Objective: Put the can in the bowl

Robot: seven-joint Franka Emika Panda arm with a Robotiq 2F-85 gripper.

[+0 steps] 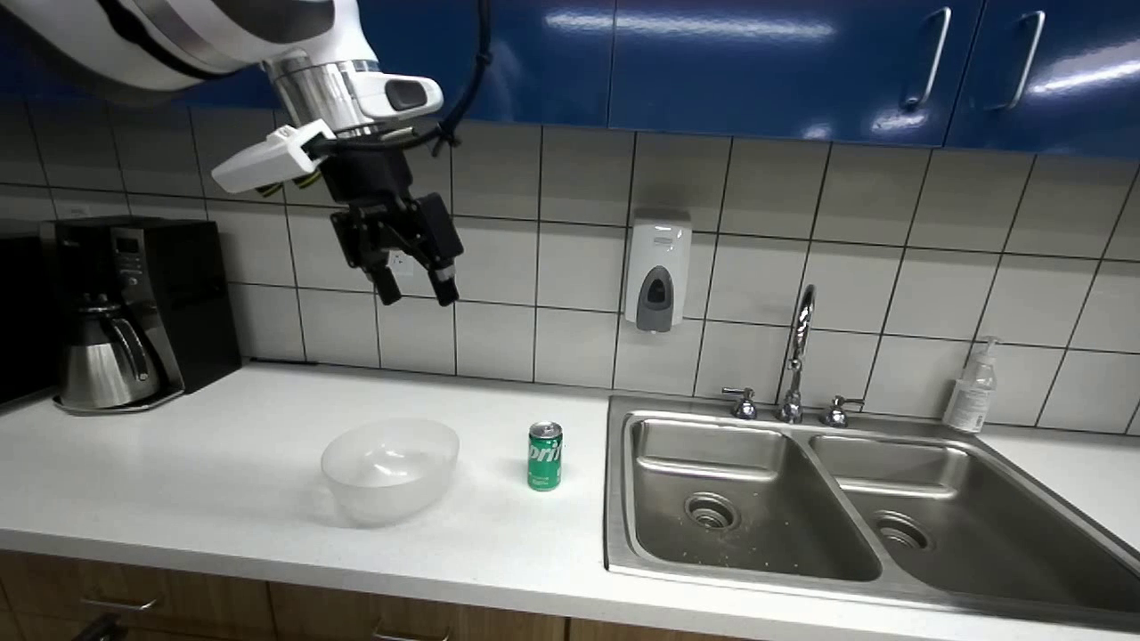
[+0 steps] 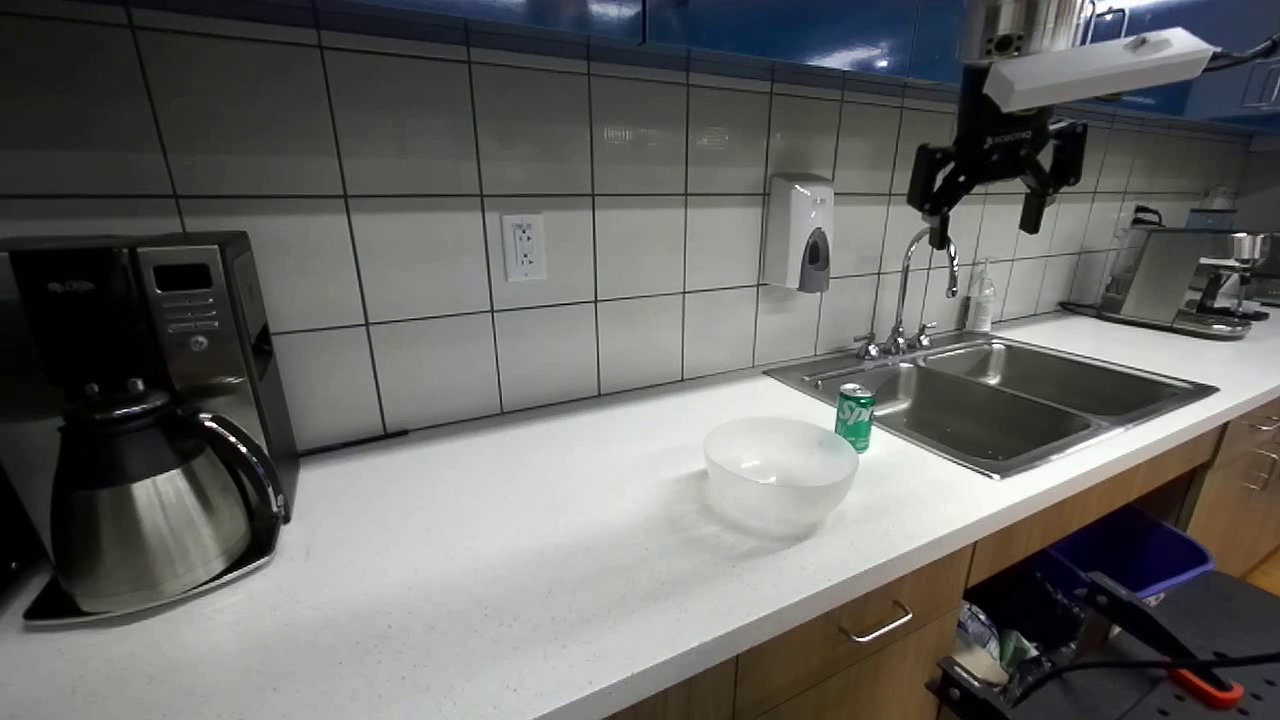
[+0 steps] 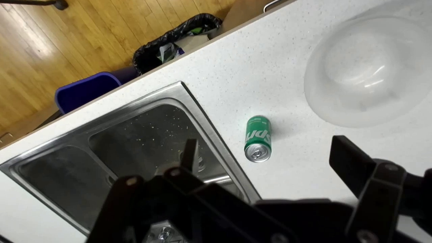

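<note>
The small green can (image 1: 544, 458) with a silvery top stands upright on the white counter, between the bowl and the sink. It also shows in an exterior view (image 2: 855, 420) and in the wrist view (image 3: 258, 135). The wide translucent whitish bowl (image 1: 387, 490) stands beside it, apart from it; the same bowl shows in an exterior view (image 2: 780, 490) and at the upper right of the wrist view (image 3: 368, 77). No contents show in the bowl. My black gripper (image 1: 417, 289) is open and empty, high above the counter; in the wrist view its fingers (image 3: 267, 152) are spread wide.
A double steel sink (image 1: 619, 499) with a faucet (image 1: 799, 347) lies beside the can. A soap dispenser (image 1: 659, 271) hangs on the tiled wall. A coffee maker (image 2: 210, 320) with a steel carafe (image 2: 150, 520) stands on the counter. Blue cabinets (image 1: 757, 62) hang above.
</note>
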